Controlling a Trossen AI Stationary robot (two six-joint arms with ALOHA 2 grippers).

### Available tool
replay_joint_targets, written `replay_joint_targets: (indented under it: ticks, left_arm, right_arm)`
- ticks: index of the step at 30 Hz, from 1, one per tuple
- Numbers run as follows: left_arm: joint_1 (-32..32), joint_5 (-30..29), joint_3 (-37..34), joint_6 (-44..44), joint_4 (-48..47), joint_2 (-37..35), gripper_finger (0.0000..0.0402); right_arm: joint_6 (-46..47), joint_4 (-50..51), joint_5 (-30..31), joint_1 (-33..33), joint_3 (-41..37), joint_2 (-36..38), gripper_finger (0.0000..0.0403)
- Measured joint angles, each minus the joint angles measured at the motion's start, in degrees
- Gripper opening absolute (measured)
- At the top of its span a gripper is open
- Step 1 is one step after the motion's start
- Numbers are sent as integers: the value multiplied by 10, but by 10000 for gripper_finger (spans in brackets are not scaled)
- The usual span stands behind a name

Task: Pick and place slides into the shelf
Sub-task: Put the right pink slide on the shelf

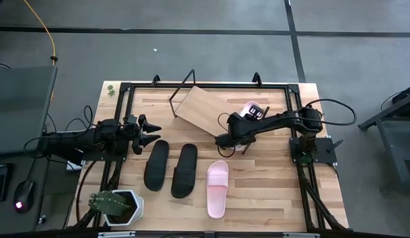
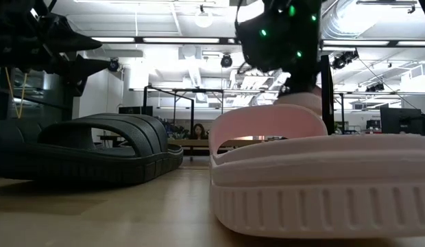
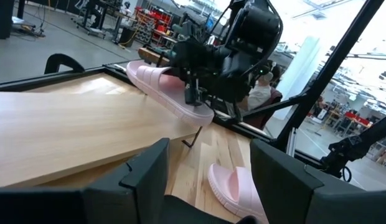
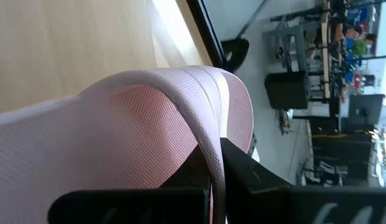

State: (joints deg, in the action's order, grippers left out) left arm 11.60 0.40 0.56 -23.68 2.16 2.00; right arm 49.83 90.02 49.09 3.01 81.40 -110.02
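Pink rubber fills the right gripper (image 1: 226,140): its fingers (image 4: 243,171) are pinched tight on the strap of a light pink slide (image 3: 165,87), carried above the near edge of the shelf (image 1: 202,109). The shelf's pale wooden board sits tilted just under and beyond those fingers, black wire end frames at either side. Below the gripper, on the butcher-block table (image 1: 271,192), lies the second pink slide (image 1: 217,188); beside it the two black slides (image 1: 170,168) lie side by side. The left gripper (image 1: 152,132) hovers just past the black pair, fingers spread and empty. A potted plant (image 1: 116,206) stands at the table's near corner. No readable writing shows anywhere.
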Motion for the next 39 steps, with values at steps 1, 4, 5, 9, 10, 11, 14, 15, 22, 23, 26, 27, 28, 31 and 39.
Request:
replay_joint_targets:
  ticks: [1, 4, 5, 9, 10, 11, 14, 15, 22, 23, 26, 27, 28, 31, 39]
  left_arm:
    - [0, 0, 0, 0, -1, 0, 205]
    - [0, 0, 0, 0, -4, 0, 205]
    - [0, 0, 0, 0, -4, 0, 205]
    - [0, 0, 0, 0, -4, 0, 205]
    - [0, 0, 0, 0, -4, 0, 205]
    - [0, 0, 0, 0, -4, 0, 205]
    - [0, 0, 0, 0, -4, 0, 205]
    - [0, 0, 0, 0, -4, 0, 205]
    - [0, 0, 0, 0, -6, 0, 205]
    - [0, 0, 0, 0, -6, 0, 205]
    - [0, 0, 0, 0, -6, 0, 205]
    - [0, 0, 0, 0, -6, 0, 205]
    - [0, 0, 0, 0, -6, 0, 205]
    - [0, 0, 0, 0, -6, 0, 205]
    - [0, 0, 0, 0, -6, 0, 205]
  right_arm:
    - [7, 0, -1, 0, -8, 0, 0]
    - [20, -1, -1, 0, -31, 0, 0]
    - [25, 0, -4, 0, -37, 0, 0]
    - [38, 0, -13, 3, -56, 0, 0]
    - [38, 0, -13, 5, -58, 0, 0]
    - [38, 0, -13, 7, -60, 0, 0]
    - [45, 0, -13, 14, -65, 0, 0]
    - [48, 0, -13, 16, -65, 0, 0]
    - [54, -12, -18, 33, -65, 0, 0]
    - [54, -13, -18, 34, -65, 0, 0]
    - [51, -15, -17, 39, -65, 0, 0]
    - [48, -15, -18, 41, -65, 0, 0]
    - [45, -16, -20, 42, -65, 0, 0]
    - [39, -20, -26, 42, -65, 0, 0]
    - [41, -25, -27, 42, -65, 0, 0]
